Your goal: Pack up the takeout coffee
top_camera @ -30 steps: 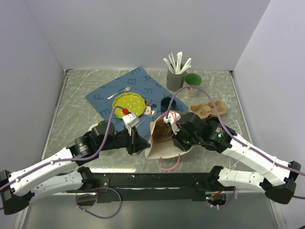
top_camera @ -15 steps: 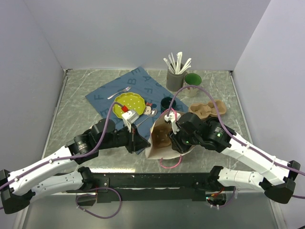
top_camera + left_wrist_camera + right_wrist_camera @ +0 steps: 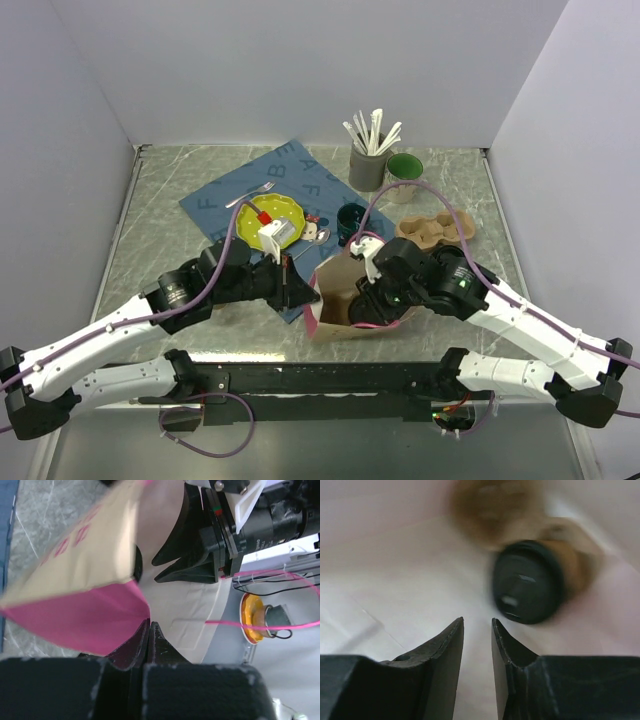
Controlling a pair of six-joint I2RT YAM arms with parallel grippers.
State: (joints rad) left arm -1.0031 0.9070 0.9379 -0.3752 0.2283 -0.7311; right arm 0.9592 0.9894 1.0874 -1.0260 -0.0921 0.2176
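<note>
Left end effector [image 3: 149,626] clamped shut, right end effector [image 3: 478,628] jaws slightly parted, empty

A grey marbled table [image 3: 165,200] holds a blue lettered mat [image 3: 300,172] with a yellow plate [image 3: 262,212], a fork [image 3: 252,193] and a spoon [image 3: 318,238]. Behind are a grey pot [image 3: 366,170] of white cutlery [image 3: 372,130] and a green mug [image 3: 404,170]. A cardboard cup carrier [image 3: 440,226] lies to the right. A tan paper bag [image 3: 322,305] sits at the front.

- Robot lab test cell: plain white panels [image 3: 300,70] box in the marble-look tabletop [image 3: 160,200] at top, left & right of frame.
- Left arm [image 3: 110,335] & right arm [image 3: 530,320] bolted to black rail [image 3: 320,378], bottom edge.
</note>
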